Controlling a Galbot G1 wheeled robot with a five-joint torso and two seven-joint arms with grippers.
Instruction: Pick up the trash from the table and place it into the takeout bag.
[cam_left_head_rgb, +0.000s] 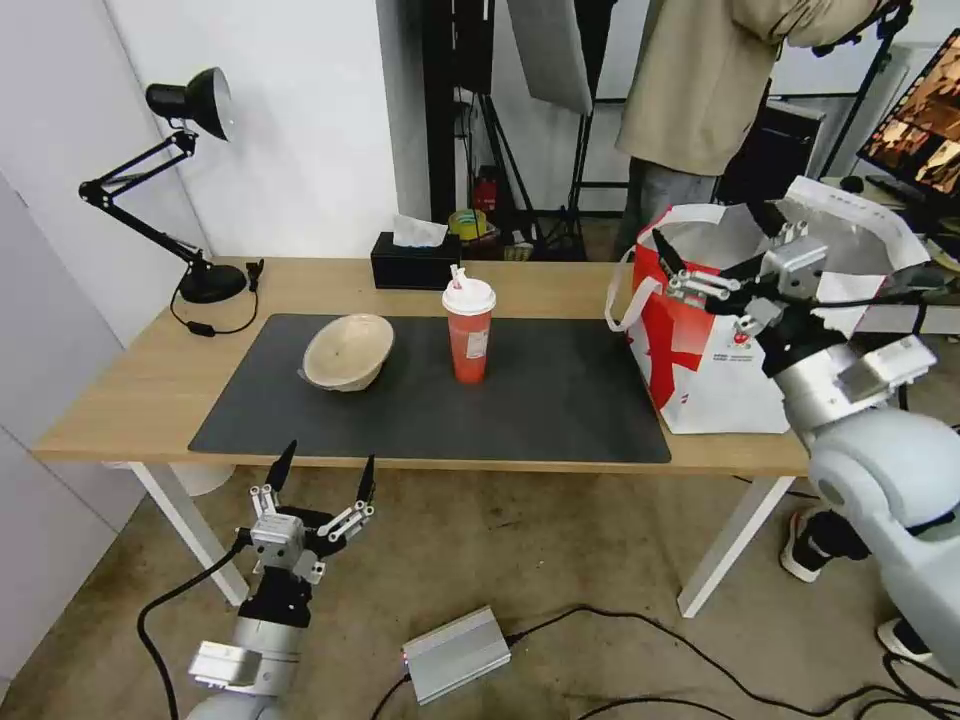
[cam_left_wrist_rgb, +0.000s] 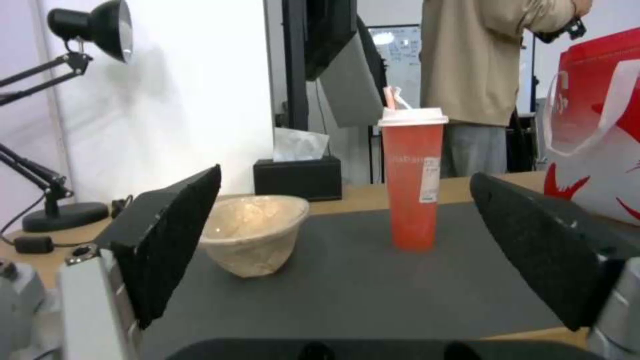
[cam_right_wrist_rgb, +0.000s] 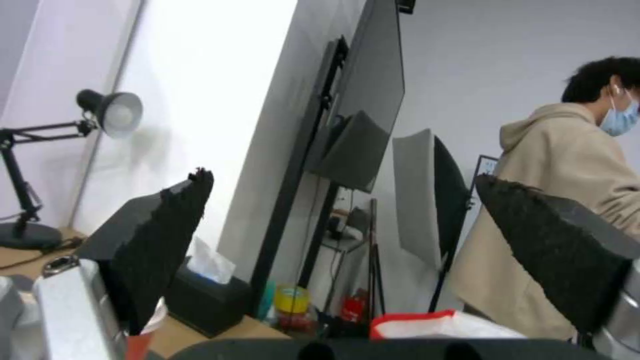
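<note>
Upright, red drink cup (cam_left_head_rgb: 468, 332) with white lid, straw poking out.

Red cup (cam_left_head_rgb: 469, 330) upright, beige bowl (cam_left_head_rgb: 348, 351) tilted, on mat.

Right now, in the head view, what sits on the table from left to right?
Black desk lamp → beige bowl → red drink cup → takeout bag, with the right tool above its mouth.

Two black padded fingers (cam_right_wrist_rgb: 167, 240) of the right gripper (cam_right_wrist_rgb: 347, 250) stand wide apart, empty. Between them lies a red-and-white takeout bag rim (cam_right_wrist_rgb: 433, 324). A black tissue box (cam_right_wrist_rgb: 203, 302) and desk lamp (cam_right_wrist_rgb: 107, 110) sit on the wooden counter (cam_right_wrist_rgb: 20, 260).
</note>
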